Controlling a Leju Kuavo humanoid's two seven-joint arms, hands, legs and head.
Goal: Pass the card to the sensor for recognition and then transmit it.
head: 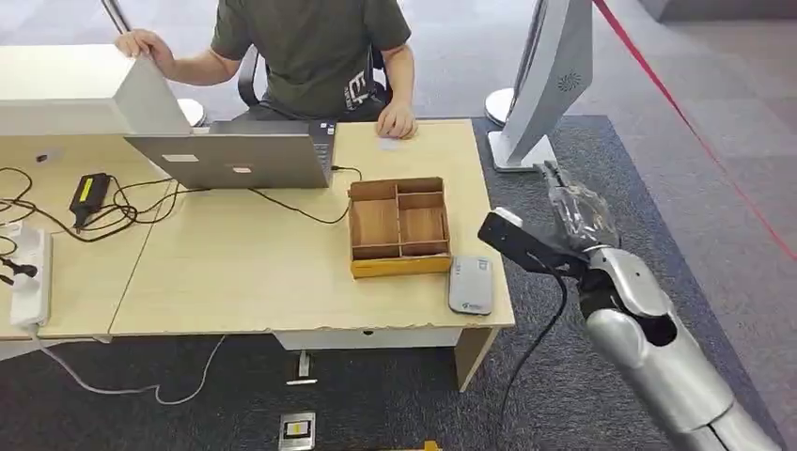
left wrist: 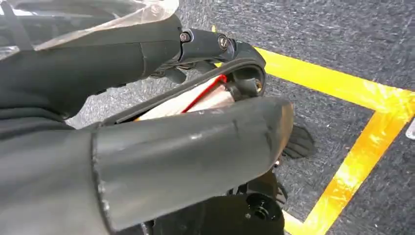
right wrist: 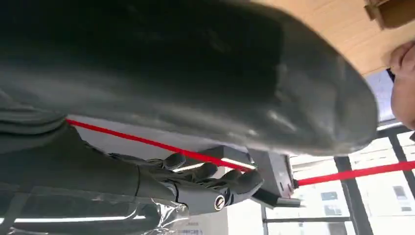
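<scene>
Right hand [head: 578,211], wrapped in clear film, is raised off the right end of the bench [head: 235,272], out past its edge and above the carpet. In the right wrist view that hand [right wrist: 195,186] has its fingers loosely curled and apart, with nothing in them.

The left hand [left wrist: 186,142] hangs over dark carpet crossed by yellow tape [left wrist: 362,142]. Between its thick thumb and dark fingers lies a pale flat piece with a red line, which looks like the card [left wrist: 195,100]. I cannot tell whether the hand clamps it or merely lies around it.

A grey sensor [head: 470,284] lies flat at the bench's near right corner, just beside a wooden tray [head: 399,266] with several compartments. A small white slip [head: 388,144] lies at the far edge, under the hand of a person [head: 310,52] seated behind the bench. An open laptop [head: 240,155] stands left of the tray, a cable running from it toward the tray. Further left lie a black charger [head: 89,193] among cables and a white power strip [head: 28,277]. A white stand [head: 550,80] rises from the floor beyond the right hand, next to a red barrier line [head: 677,103].
</scene>
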